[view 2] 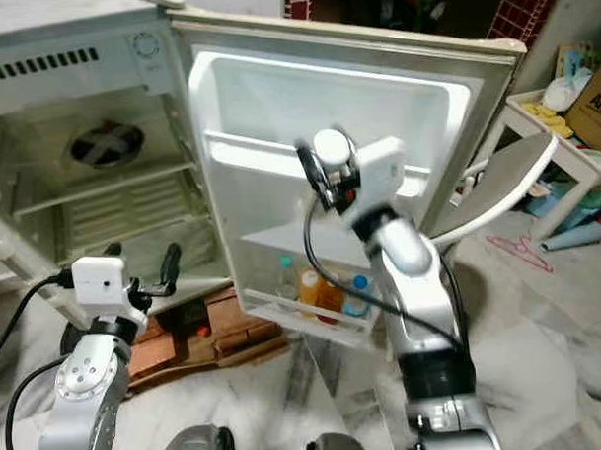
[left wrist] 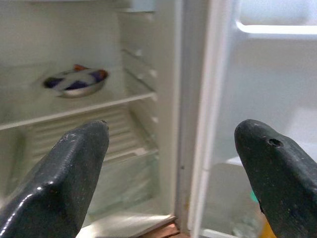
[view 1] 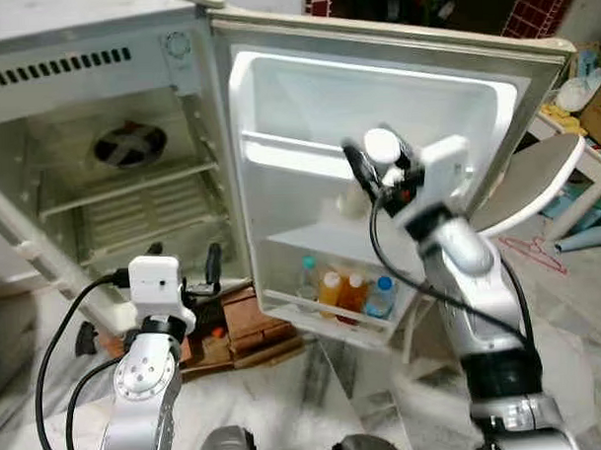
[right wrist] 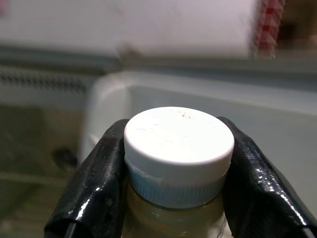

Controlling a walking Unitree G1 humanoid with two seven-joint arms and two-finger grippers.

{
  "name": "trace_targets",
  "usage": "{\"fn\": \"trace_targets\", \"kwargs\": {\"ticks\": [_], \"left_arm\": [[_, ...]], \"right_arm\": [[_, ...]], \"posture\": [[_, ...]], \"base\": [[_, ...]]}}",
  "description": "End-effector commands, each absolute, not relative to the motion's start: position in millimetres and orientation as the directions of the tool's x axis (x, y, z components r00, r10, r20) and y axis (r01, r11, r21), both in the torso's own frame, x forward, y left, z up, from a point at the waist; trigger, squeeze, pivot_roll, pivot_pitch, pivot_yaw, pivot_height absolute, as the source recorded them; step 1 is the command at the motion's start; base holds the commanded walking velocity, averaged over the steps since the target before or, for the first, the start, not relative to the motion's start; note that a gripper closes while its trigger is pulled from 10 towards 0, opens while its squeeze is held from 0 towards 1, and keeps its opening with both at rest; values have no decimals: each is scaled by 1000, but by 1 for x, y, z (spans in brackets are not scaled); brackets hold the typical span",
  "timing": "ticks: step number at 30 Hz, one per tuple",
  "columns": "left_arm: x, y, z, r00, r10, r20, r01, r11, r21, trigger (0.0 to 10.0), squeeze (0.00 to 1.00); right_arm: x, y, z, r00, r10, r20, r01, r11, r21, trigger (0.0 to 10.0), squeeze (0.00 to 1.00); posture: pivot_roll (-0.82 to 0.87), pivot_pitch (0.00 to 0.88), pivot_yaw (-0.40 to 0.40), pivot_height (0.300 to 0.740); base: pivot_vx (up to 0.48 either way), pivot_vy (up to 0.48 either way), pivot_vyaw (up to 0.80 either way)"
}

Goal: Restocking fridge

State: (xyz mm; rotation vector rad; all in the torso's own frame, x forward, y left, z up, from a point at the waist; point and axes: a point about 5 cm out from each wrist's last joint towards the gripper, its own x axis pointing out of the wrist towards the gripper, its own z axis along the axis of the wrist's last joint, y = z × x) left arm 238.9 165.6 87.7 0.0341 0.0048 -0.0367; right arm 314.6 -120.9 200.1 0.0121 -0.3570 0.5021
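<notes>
Two silver arms rose from the lower edge of the head views, in front of an open fridge [view 1: 99, 123] whose door [view 1: 375, 94] swung out toward the robot. Low and just outside the fridge's open compartment, the left gripper [left wrist: 173, 173] hung with its black fingers spread wide and nothing between them, apparently waiting its turn. Higher up, close against the inner face of the fridge door, the right gripper [right wrist: 173, 173] was clamped around the neck of a bottle [right wrist: 178, 144] with a white cap and pale yellowish contents. Held upright by its neck, the bottle looked ready to be lowered into a door shelf. At the foot of the fridge door, the bottom rack [view 1: 328, 313] already carried several bottles [view 1: 347, 292], orange ones flanked by clear ones with blue caps, so the restocking appeared partly done. Inside the fridge, a bowl [left wrist: 74, 83] sat on a clear shelf [left wrist: 69, 111]. Bricks [view 1: 250, 321] lay on the floor under the fridge's front edge.
</notes>
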Motion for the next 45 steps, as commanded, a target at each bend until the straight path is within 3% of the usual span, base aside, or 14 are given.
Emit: {"fn": "trace_targets", "kwargs": {"ticks": [1,7,10,17,22,30,45], "left_arm": [[238,167,88,1000,-28,-5,29,999,45,10000,0],[238,166,87,1000,-28,-5,28,999,46,10000,0],[239,164,87,1000,-31,-4,31,999,45,10000,0],[239,163,88,999,-34,0,33,998,46,10000,0],[238,164,88,1000,-24,2,24,999,49,10000,0],[237,163,88,1000,-26,-2,26,998,50,10000,0],[238,162,87,999,-34,-7,34,998,53,10000,0]], "right_arm": [[315,-123,208,804,477,355,-491,869,-58,10000,0],[322,-119,239,742,510,435,-536,841,-72,10000,0],[332,-126,254,743,454,492,-436,886,-160,10000,0],[358,-138,270,791,309,528,-261,951,-165,10000,0],[370,-148,256,857,232,460,-114,956,-270,10000,0],[380,-197,222,938,-15,345,135,935,-328,10000,0],[380,-235,191,938,-276,208,324,914,-246,10000,0]], "posture": [[71,51,-47,740],[70,51,-51,740],[67,47,-51,740],[85,48,-56,740],[95,50,-63,740],[89,53,-58,740],[92,53,-55,740]], "base": [[0,0,0],[0,0,0],[0,0,0],[0,0,0],[0,0,0],[0,0,0],[0,0,0]]}}
